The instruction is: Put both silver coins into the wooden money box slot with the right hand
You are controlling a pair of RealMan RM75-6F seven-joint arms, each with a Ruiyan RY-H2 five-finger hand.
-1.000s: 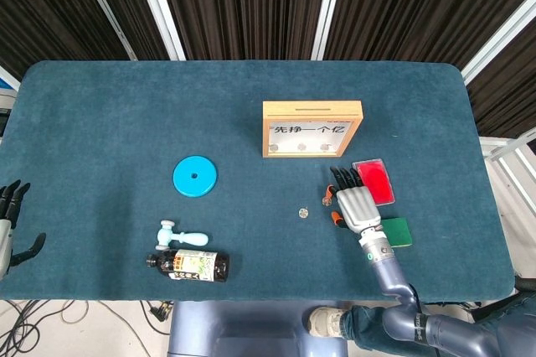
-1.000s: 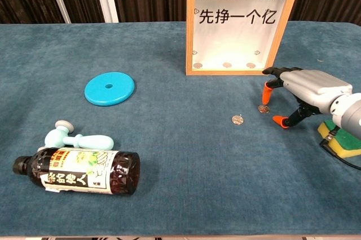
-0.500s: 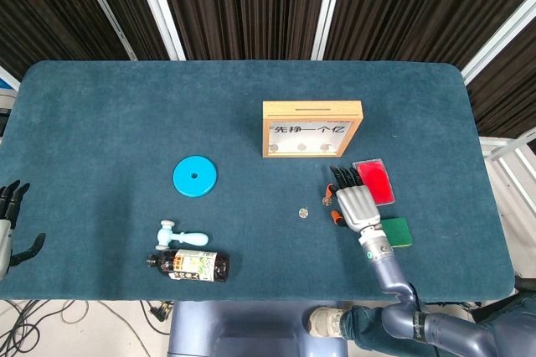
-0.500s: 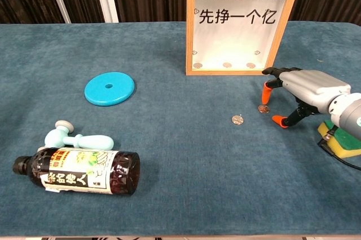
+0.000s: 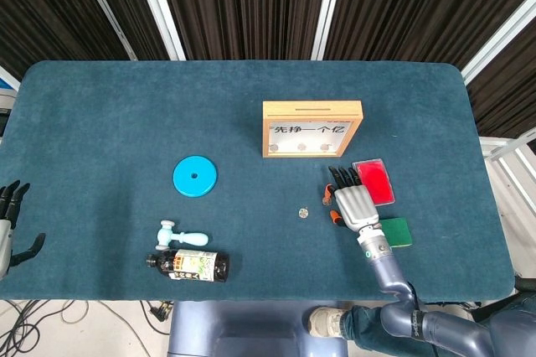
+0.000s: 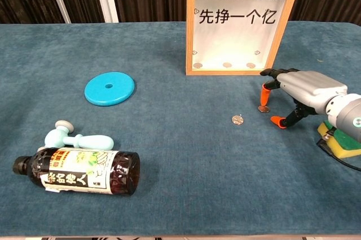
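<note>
Change: right hand [image 6: 304, 90] has edged slightly down since the earlier frames; coins unmoved.
Right hand: in front of the box's right corner, fingers spread and arched, holding nothing, one orange fingertip [image 6: 263, 93] directly over coin 1.
Coin 1 [image 6: 262, 108]: flat on the cloth, in front of the box's right end.
Coin 2 [image 6: 237, 119]: further in front of the box, left of coin 1.
Left hand [image 5: 8, 219]: far left of the box, fingers apart, holding nothing.

The right robot hand [image 6: 302, 90] hovered low over the bench [image 6: 180, 155], an orange fingertip [image 6: 264, 94] touching one coin [image 6: 262, 108]. The other coin [image 6: 237, 119] lay just beside it, before the upright money box [image 6: 242, 24].
</note>
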